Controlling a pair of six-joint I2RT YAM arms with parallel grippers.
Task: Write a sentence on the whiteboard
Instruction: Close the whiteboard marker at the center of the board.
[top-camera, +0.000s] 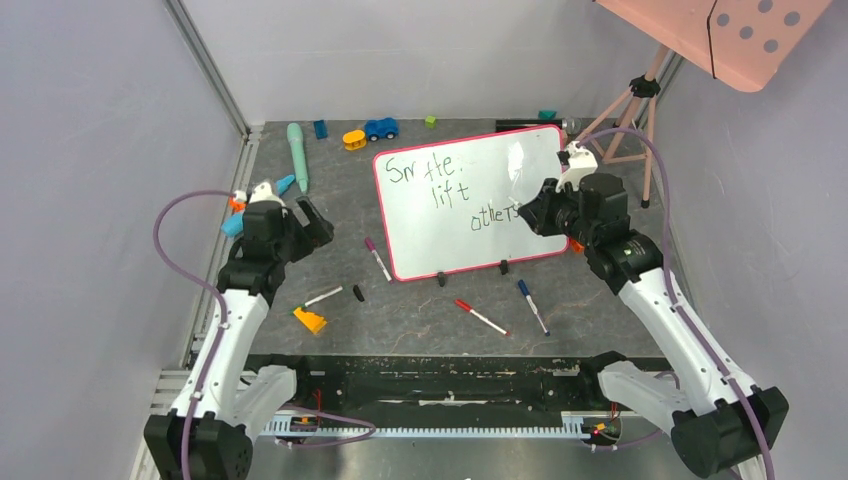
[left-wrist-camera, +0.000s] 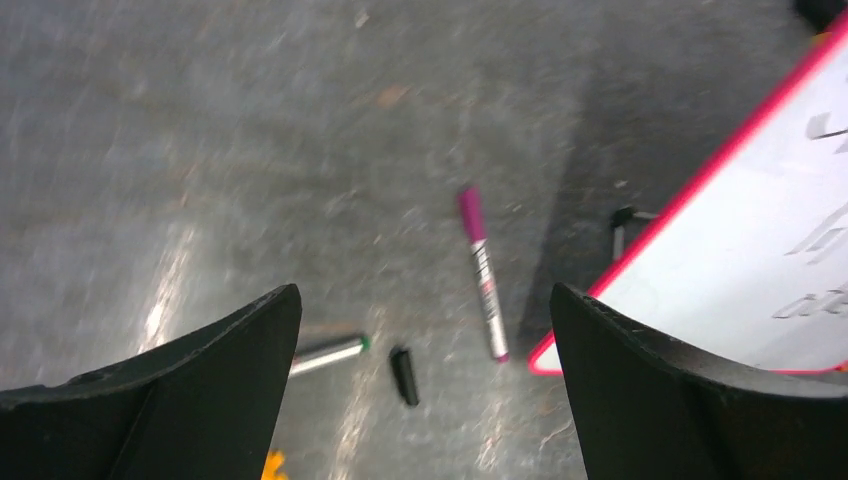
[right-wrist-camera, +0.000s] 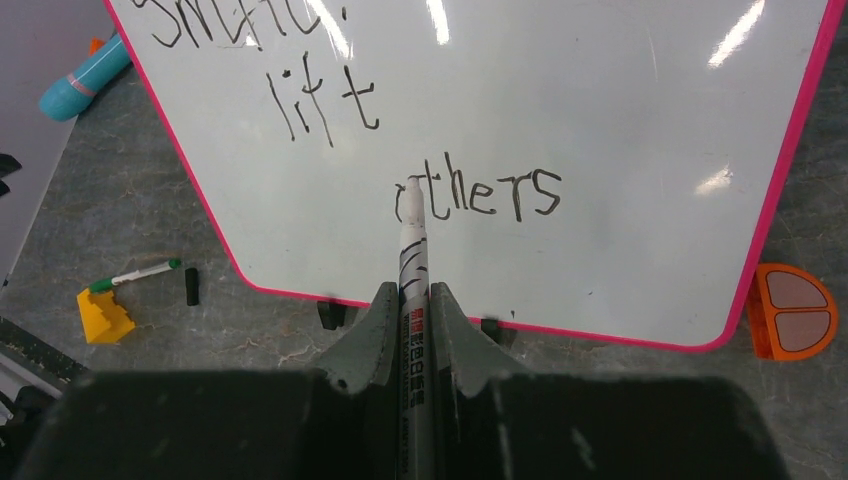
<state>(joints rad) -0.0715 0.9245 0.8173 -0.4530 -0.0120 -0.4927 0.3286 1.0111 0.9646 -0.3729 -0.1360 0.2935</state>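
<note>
You work inside a booth with plain pale grey walls (top-camera: 90, 150). A metal post (top-camera: 205, 65) runs slanted down to the back left corner. The table top (top-camera: 420, 310) is dark grey with a mottled, stone-like pattern, and it shows soft bright reflections. At the back right you see a tripod (top-camera: 643, 88) carrying a salmon-pink panel (top-camera: 720, 30) with grey dots.
</note>
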